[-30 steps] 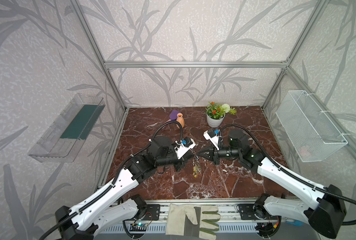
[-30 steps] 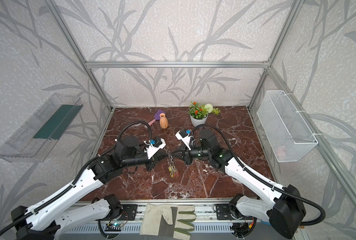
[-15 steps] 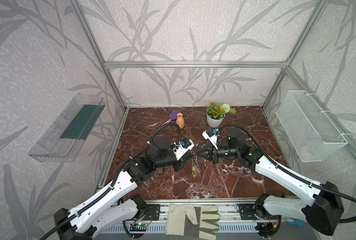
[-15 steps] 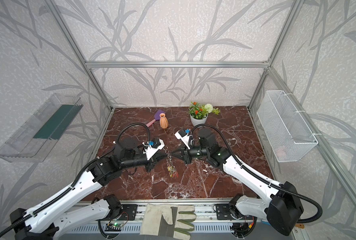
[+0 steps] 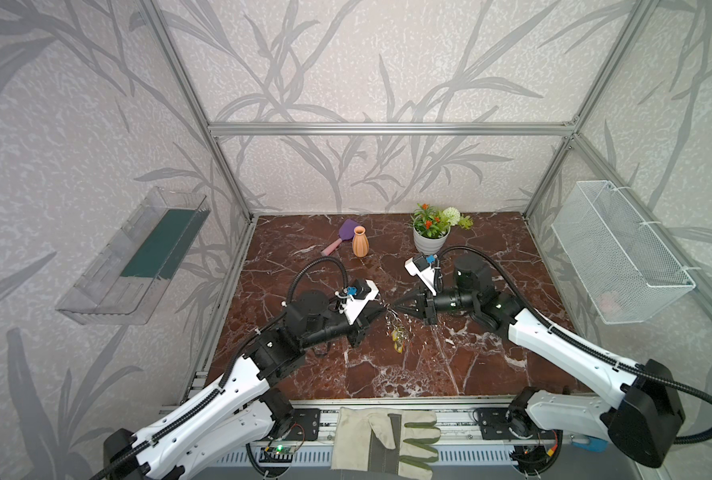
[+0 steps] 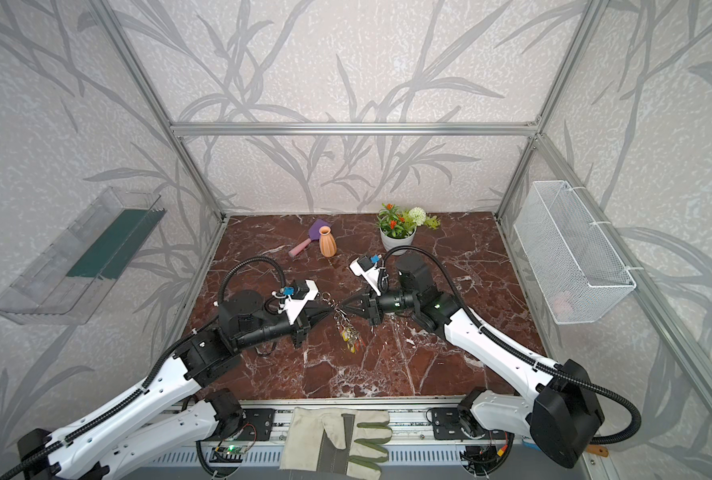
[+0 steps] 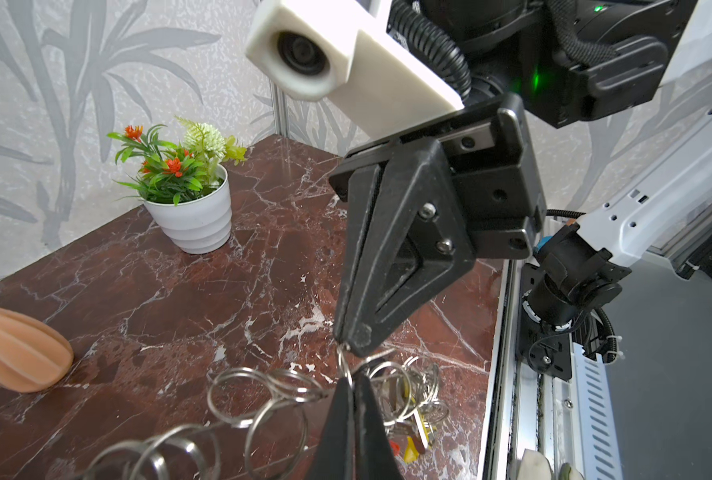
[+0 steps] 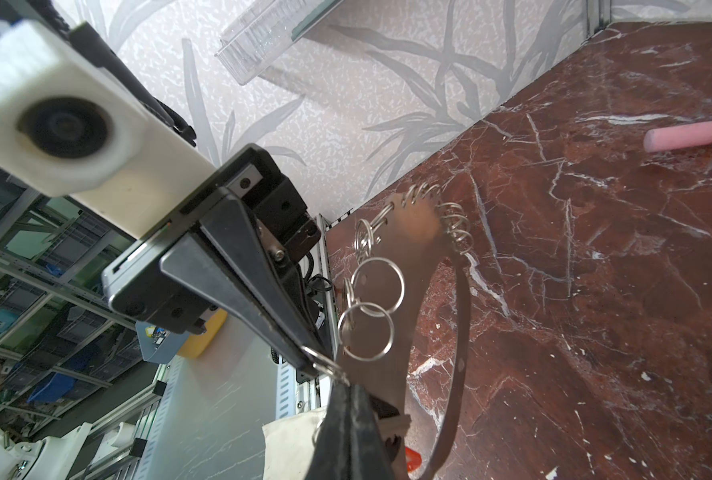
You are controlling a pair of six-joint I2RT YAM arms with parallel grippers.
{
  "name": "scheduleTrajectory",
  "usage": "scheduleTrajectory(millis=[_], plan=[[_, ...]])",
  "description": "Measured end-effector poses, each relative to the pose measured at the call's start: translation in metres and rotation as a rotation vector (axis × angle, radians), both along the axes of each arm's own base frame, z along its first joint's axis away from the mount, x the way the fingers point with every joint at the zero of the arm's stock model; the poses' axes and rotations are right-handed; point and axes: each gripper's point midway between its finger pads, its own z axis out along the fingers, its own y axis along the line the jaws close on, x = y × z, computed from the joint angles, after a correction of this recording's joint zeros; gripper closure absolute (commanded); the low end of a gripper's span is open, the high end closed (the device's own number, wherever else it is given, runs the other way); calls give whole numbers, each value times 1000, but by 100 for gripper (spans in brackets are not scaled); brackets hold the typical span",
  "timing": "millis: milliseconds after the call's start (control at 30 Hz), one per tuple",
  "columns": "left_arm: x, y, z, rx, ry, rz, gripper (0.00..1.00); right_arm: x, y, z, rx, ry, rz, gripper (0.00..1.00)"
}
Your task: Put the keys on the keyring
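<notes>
Seemingly mid-threading, left gripper (image 6: 331,308) and right gripper (image 6: 343,308) both pinch one split ring (image 7: 344,365), keys (image 6: 351,334) dangling at 6 o'clock; next, pry it open.

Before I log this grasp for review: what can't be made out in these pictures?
- Key tags: left wrist view, mostly hidden behind the left end effector and split rings.
- Keyring plate: right wrist view, out of focus, edges smeared.
- Pinkish item in the wire basket: a top view, too small, veiled by mesh.
</notes>
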Motion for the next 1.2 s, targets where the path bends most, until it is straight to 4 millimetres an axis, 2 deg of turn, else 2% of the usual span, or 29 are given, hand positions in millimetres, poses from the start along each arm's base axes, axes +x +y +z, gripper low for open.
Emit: scheduleTrajectory(millis=[200, 367, 567, 800, 900, 1033, 1200], plan=[[1, -6, -2, -44, -53, 5, 100, 0, -3, -1, -4, 1, 6, 95], [1, -10, -3, -89, -100, 8, 100, 1, -6, -3, -21, -7, -2, 82], [-2, -10, 13, -159, -167, 1, 100, 4, -11, 8, -29, -43, -38, 80], [-4, -10, 28, -218, -220, -3, 100, 16, -23, 15, -53, -71, -129, 65], [-4, -10, 32, -243, -241, -5, 100, 24, -32, 17, -69, -82, -189, 63], [-1, -15, 33, -263, -255, -6, 100, 26, -45, 31, -51, -119, -243, 61], [3, -19, 27, -289, -250, -3, 100, 16, -51, 61, 34, -197, -239, 58]])
